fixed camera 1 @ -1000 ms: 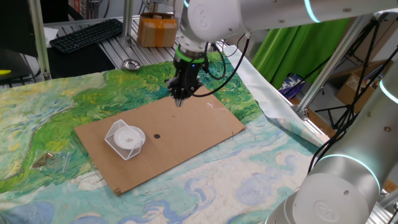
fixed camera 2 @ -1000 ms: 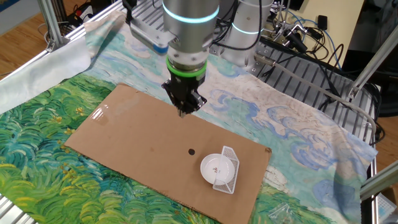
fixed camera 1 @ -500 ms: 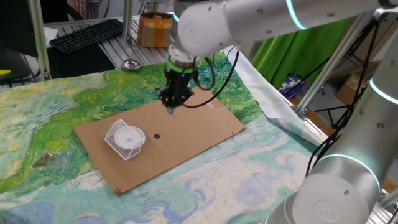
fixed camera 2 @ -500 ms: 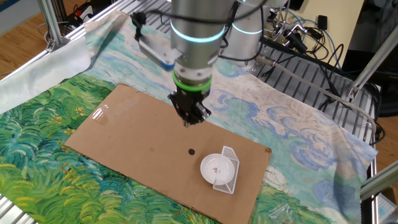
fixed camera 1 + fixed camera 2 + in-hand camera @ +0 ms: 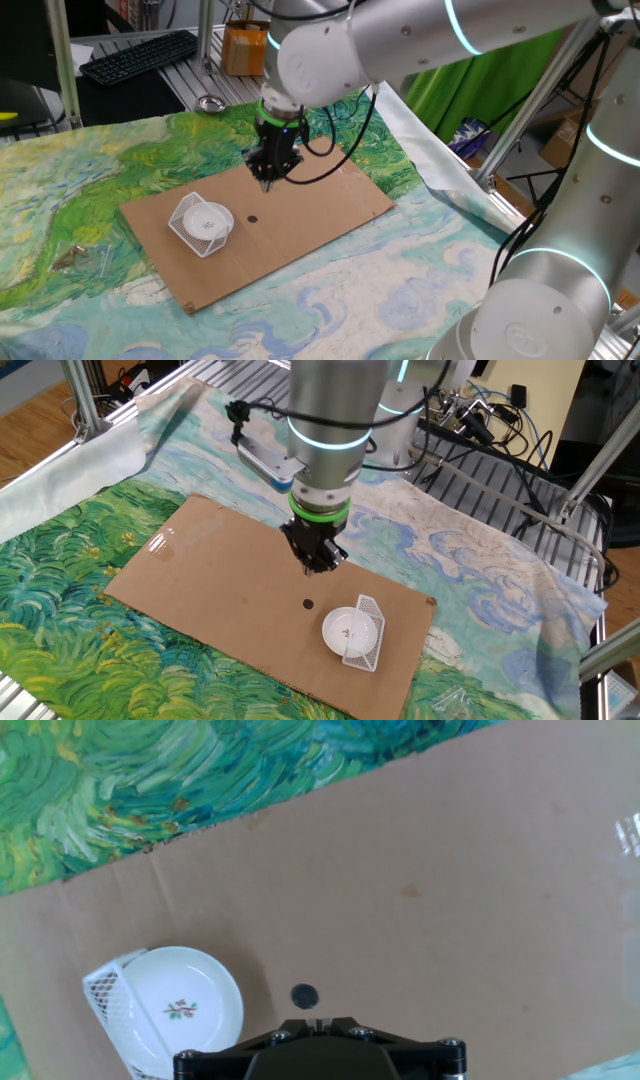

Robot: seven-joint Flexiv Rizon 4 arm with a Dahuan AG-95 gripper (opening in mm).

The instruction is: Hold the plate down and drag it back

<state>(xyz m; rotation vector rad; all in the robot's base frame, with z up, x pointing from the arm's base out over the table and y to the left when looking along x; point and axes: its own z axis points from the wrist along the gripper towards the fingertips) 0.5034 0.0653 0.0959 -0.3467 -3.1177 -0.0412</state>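
The black claw (image 5: 319,567) is pinched shut, holding nothing, above the brown cardboard sheet (image 5: 200,590), near the small round white plate (image 5: 349,630).

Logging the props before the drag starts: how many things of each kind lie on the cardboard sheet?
Plates: 1, the white plate
Wire mesh baskets: 1, the white basket
Small dark discs: 1, the dark disc
Total: 3

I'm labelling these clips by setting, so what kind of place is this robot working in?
Most likely a robotics lab or test cell: aluminium frame rails surround the table, a keyboard sits on a bench behind, and cable bundles crowd the far side. The painted tablecloth looks like staging.
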